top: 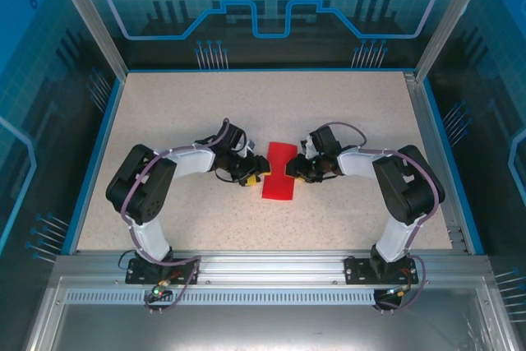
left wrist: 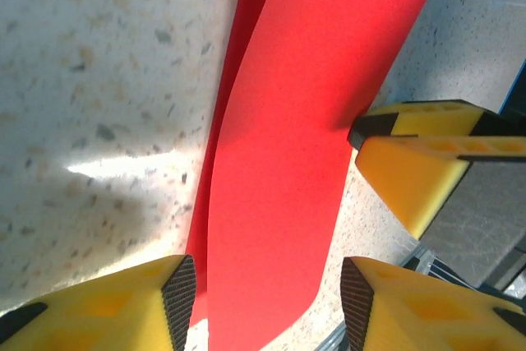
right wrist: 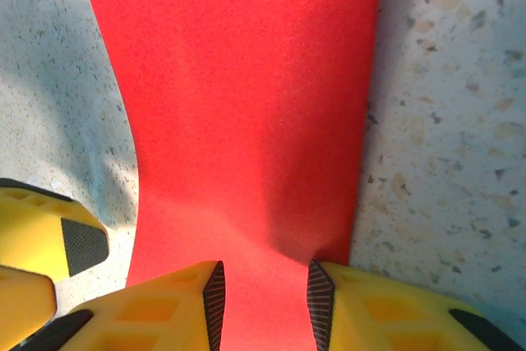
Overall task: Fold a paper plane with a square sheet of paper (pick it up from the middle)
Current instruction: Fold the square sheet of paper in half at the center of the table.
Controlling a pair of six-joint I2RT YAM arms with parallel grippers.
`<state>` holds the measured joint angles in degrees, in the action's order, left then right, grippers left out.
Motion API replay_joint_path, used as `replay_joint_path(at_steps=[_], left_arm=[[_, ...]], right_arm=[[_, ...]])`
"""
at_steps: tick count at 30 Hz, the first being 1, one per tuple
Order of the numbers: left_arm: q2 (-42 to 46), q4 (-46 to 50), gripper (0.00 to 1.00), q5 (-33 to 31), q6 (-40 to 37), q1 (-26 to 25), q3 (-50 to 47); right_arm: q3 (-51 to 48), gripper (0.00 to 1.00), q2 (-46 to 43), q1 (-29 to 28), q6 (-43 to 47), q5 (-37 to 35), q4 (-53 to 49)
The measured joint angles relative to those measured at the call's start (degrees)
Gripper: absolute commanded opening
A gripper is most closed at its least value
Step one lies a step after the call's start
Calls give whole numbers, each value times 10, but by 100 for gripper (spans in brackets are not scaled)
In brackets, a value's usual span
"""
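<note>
- Top external: the red paper (top: 279, 172) lies on the speckled table (top: 189, 113) at its middle, folded into a narrow strip running near to far; the left gripper (top: 251, 175) stands low at the strip's left edge and the right gripper (top: 296, 172) at its right edge, the two facing each other across it; jaw state cannot be read from this height.
- Left wrist: the red paper (left wrist: 279, 137) runs from the near fingers away to the far side; a lower layer shows along its left edge; the left gripper (left wrist: 268, 285) has its jaws apart, straddling the strip's end; the left pad (left wrist: 181, 289) meets the paper's edge, the other pad stands just clear of it; a yellow finger of the right gripper (left wrist: 411, 162) touches the strip's right edge.
- Right wrist: the right gripper (right wrist: 263, 285) has its jaws apart, both fingertips set on the red paper (right wrist: 246, 104), paper showing in the gap; whether they pinch it cannot be told; a finger of the left gripper (right wrist: 49, 236) sits just beside the strip's left edge.
</note>
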<state>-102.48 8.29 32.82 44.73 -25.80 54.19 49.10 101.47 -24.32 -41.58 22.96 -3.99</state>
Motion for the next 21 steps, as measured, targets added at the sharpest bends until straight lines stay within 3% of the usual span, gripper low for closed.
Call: replay_joint_path(at_steps=[12,21], left_arm=[[-9,-28,49,13,30,-16,-13],[-22,-38,52,13,36,-17,-15]], right_arm=[[0,36,0,0,2,0,0],[0,36,0,0,2,0,0]])
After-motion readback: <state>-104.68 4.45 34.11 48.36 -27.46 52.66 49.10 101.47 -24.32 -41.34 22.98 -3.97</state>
